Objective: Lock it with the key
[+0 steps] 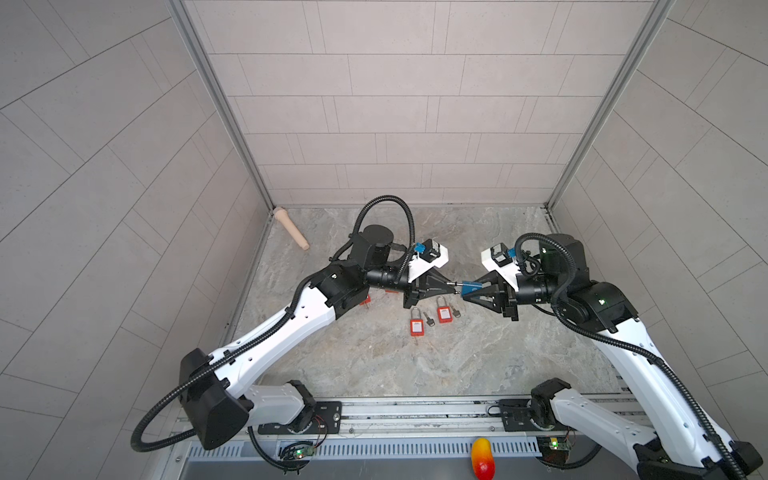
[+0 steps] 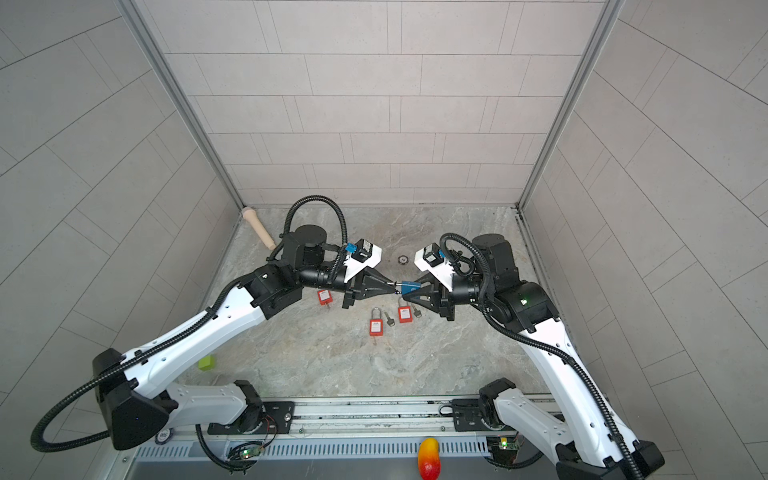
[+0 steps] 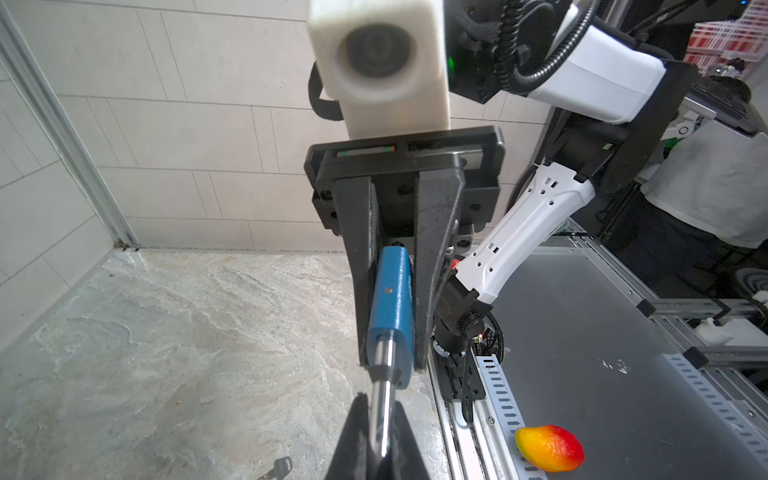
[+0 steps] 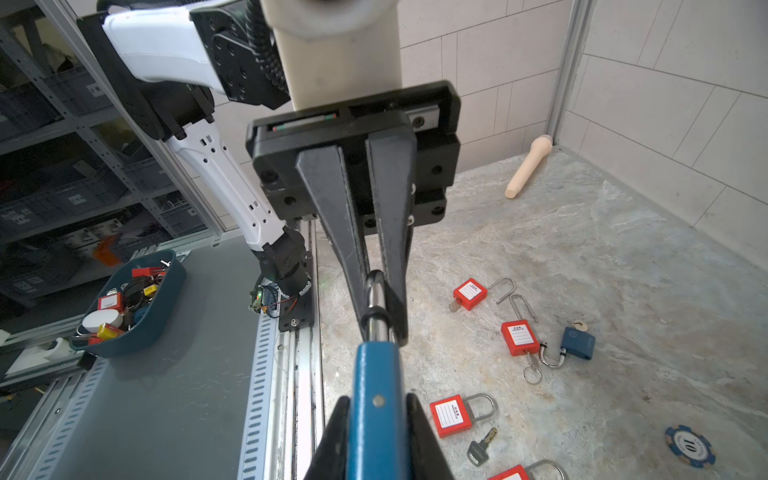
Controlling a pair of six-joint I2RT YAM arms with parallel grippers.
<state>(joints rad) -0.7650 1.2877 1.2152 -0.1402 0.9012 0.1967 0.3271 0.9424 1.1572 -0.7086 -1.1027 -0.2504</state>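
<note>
A blue padlock hangs above the middle of the table between both grippers. My right gripper is shut on its blue body, one finger pressed on each side. The padlock's silver shackle points at my left gripper, whose fingers close on it from both sides. No key shows in this padlock. Loose keys lie on the table next to red padlocks.
Red padlocks lie under the grippers, and a second blue padlock lies further off. A wooden peg rests in the back left corner. A mango, a poker chip and a bin sit off the work area.
</note>
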